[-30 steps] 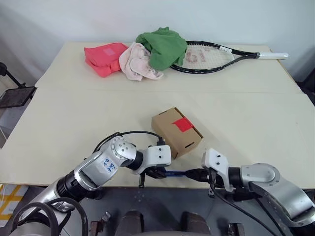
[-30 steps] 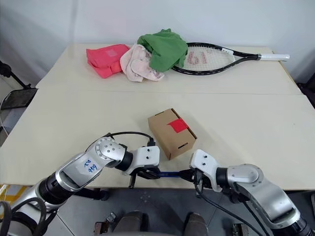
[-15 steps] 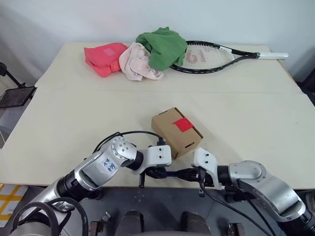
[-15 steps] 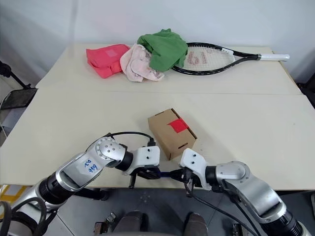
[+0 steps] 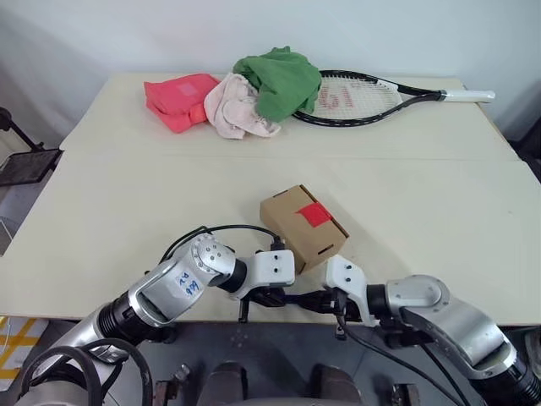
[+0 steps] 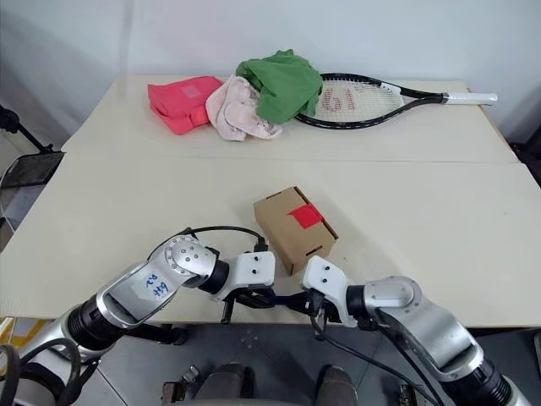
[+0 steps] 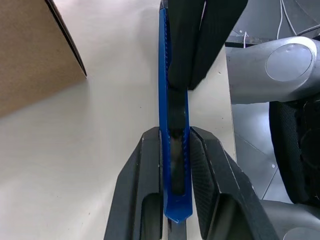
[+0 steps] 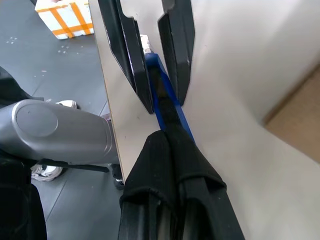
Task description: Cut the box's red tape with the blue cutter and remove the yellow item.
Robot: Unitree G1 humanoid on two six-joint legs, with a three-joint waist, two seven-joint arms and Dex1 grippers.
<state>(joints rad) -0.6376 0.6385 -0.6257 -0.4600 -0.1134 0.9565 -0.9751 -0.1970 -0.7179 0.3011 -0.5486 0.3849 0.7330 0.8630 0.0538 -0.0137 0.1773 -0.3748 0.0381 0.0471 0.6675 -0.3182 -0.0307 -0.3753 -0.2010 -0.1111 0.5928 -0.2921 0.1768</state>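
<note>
Partly hidden blue cutter (image 7: 175, 150) between left gripper (image 7: 175, 165), right gripper (image 8: 167, 150) pinching slider

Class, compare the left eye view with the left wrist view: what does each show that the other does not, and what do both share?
Left eye view alone: the red tape on the box's top, plus the racket and the clothes at the table's far side.
Left wrist view alone: the blue cutter's black slider, with the left gripper clamped on its sides.
Both: the box, the cutter, and the right gripper shut on the cutter's other end.
</note>
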